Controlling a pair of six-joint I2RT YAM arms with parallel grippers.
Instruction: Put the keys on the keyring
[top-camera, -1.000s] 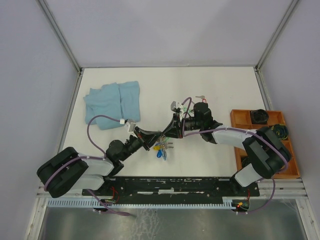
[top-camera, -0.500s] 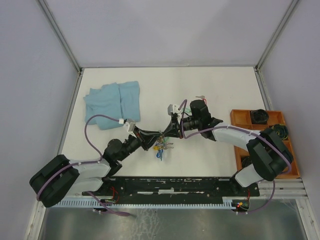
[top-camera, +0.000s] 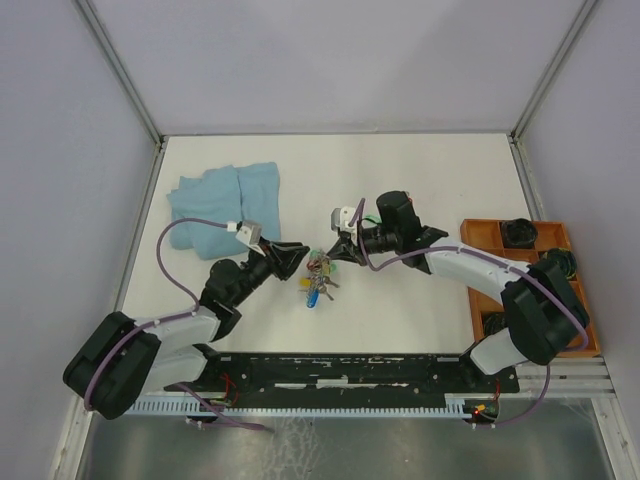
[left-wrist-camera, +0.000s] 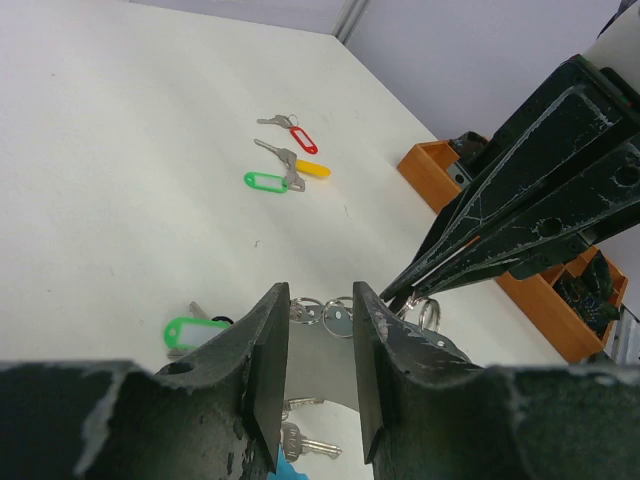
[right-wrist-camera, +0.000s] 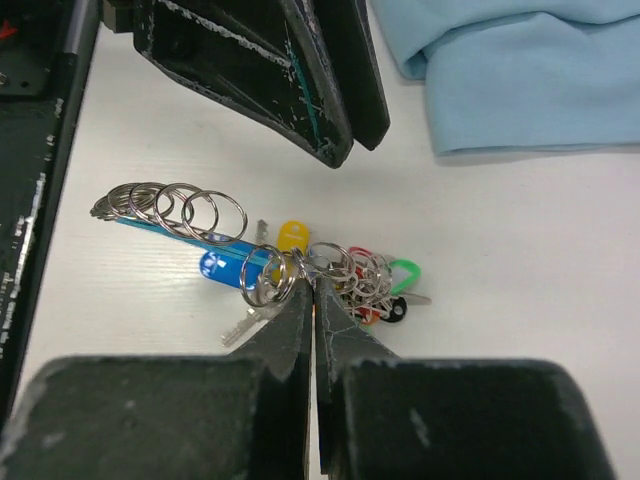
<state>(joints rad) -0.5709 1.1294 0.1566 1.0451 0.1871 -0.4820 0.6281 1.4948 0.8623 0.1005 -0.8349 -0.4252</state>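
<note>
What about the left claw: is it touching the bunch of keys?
Apart. The right wrist view shows bare table between the left claw and the bunch of keys.

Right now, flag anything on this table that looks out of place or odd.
Three tagged keys lie loose, well apart from the key bunch, a tangled heap of rings and tags where the right gripper is pinched shut. The blue cloth is rumpled.
</note>
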